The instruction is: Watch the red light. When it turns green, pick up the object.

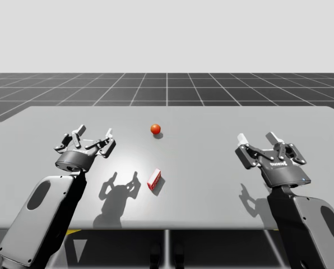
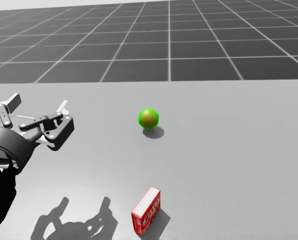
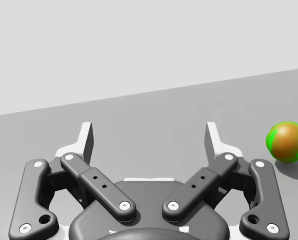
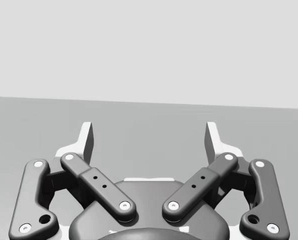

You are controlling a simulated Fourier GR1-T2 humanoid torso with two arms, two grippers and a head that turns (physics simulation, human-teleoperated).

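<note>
Gleaming round light [image 2: 148, 118]; rect. red box [image 2: 146, 210]

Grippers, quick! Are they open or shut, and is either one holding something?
My left gripper: open, holding nothing.
My right gripper: open, holding nothing.

light: bright, overhead | shadows: dark on table [image 1: 212, 148] | glare: patch near left pincer [image 1: 93, 138]
</note>
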